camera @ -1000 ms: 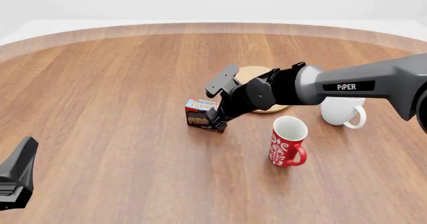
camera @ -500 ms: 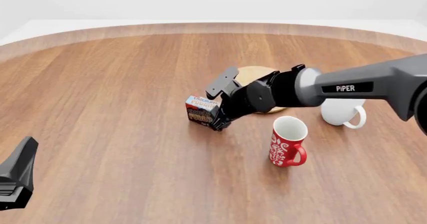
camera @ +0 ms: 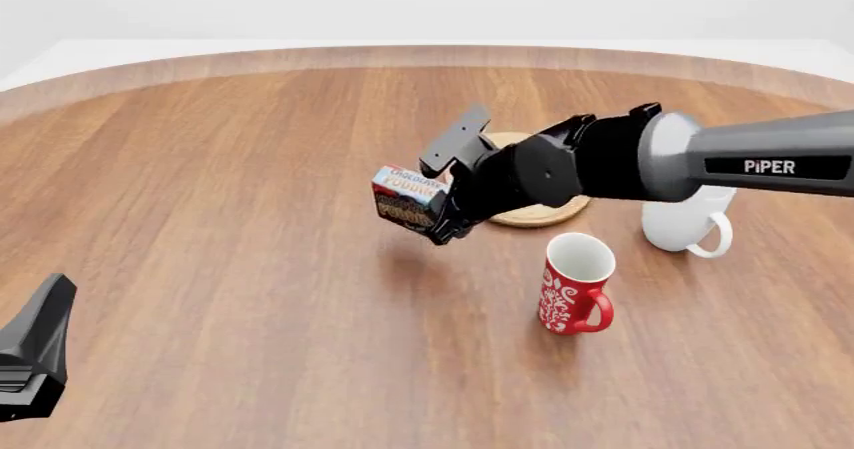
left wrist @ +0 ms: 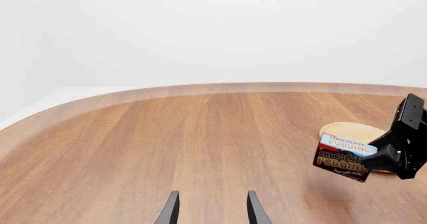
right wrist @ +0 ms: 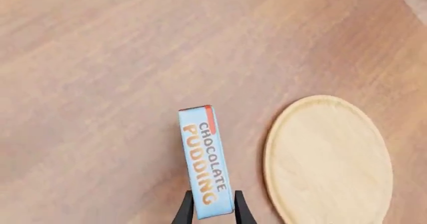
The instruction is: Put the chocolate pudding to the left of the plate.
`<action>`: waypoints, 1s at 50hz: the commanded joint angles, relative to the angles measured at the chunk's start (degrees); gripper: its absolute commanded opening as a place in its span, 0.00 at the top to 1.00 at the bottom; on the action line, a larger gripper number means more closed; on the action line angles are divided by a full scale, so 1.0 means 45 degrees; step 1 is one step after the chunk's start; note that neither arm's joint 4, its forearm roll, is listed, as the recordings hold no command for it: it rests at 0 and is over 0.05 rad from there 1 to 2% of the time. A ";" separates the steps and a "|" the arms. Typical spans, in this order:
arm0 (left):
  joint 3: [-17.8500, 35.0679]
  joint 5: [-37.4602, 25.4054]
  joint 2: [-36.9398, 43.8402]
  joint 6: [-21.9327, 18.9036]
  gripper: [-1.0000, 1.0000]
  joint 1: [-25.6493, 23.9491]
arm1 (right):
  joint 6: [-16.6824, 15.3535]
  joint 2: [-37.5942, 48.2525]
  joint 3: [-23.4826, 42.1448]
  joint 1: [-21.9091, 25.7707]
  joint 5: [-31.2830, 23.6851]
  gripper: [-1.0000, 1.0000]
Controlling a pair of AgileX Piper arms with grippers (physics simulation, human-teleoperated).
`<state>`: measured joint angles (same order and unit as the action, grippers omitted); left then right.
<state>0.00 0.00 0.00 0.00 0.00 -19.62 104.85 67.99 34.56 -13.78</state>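
The chocolate pudding point(camera: 406, 198) is a small brown carton with orange lettering and a light blue top. My right gripper point(camera: 441, 217) is shut on it and holds it tilted in the air, above the table, just left of the plate point(camera: 545, 216). The plate is a flat light-wood disc, partly hidden behind my right arm. The right wrist view shows the carton point(right wrist: 203, 161) between the fingers, with the plate point(right wrist: 327, 159) beside it. In the left wrist view the carton point(left wrist: 343, 156) hangs in front of the plate point(left wrist: 352, 131). My left gripper point(left wrist: 212, 211) is open and empty at the near left point(camera: 34, 364).
A red patterned mug point(camera: 577, 284) stands upright in front of the plate. A white mug point(camera: 687, 224) stands to the plate's right, partly behind my right arm. The wooden table point(camera: 200, 169) has a curved far edge.
My right gripper has lifted the pudding carton off the table and a little up and back, tilting it. The left arm has not moved.
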 commanded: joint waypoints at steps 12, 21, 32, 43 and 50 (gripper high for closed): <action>0.0000 0.0000 0.0000 0.0000 0.00 0.0000 | -0.0171 -0.2451 0.0448 -0.0301 -0.1491 1.00; 0.0000 0.0000 0.0000 0.0000 0.00 0.0000 | -0.0417 -0.2663 0.1482 -0.0289 -0.2415 1.00; 0.0000 0.0000 0.0000 0.0000 0.00 0.0000 | -0.0636 -0.1944 0.3114 -0.0293 -0.3216 1.00; 0.0000 0.0000 0.0000 0.0000 0.00 0.0000 | -0.0837 -0.0654 0.4850 -0.0501 -0.3726 1.00; 0.0000 0.0000 0.0000 0.0000 0.00 0.0000 | -0.1047 0.0500 0.6121 -0.0674 -0.4094 1.00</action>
<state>0.00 0.00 0.00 0.00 0.00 -24.11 101.72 88.53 32.36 -29.98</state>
